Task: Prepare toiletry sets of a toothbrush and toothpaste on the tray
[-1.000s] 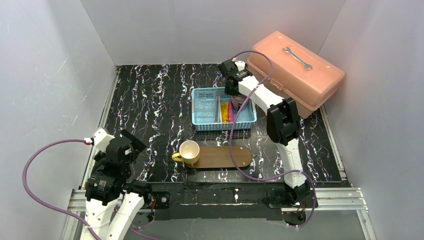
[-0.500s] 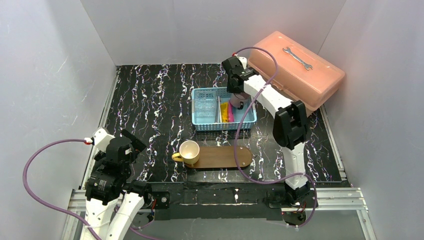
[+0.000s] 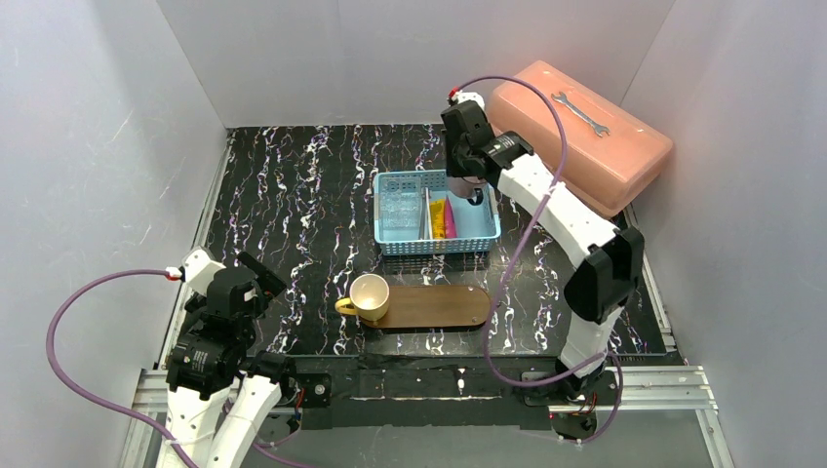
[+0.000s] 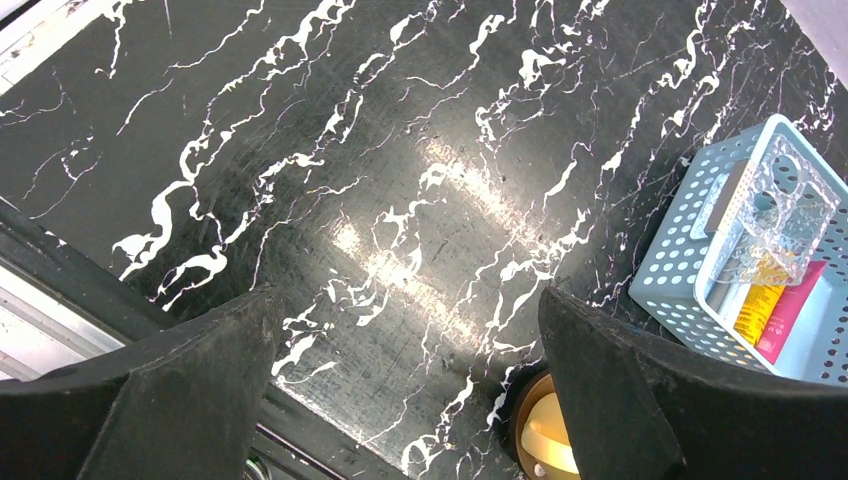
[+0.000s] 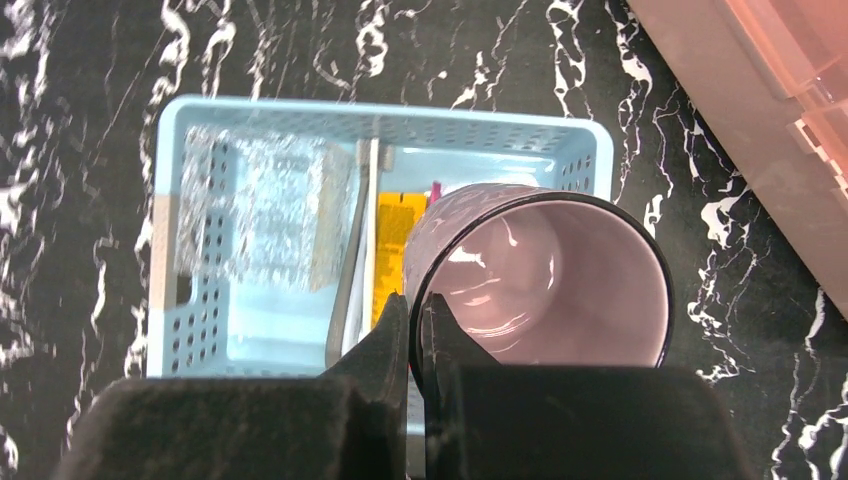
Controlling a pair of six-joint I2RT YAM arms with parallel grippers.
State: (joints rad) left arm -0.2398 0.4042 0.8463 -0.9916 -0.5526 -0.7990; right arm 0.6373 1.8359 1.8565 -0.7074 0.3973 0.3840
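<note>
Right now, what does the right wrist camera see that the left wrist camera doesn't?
Only the right wrist view shows the pink cup, its rim pinched in the right jaws, and the salmon box. Only the left wrist view shows the yellow cup, peeking in at the bottom edge beside the wide-open left jaws. Both show the blue basket with the clear container and yellow toothpaste inside, on the black marbled table.

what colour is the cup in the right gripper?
Pale pink-lilac with a dark rim. The cup shows best in the right wrist view.
</note>
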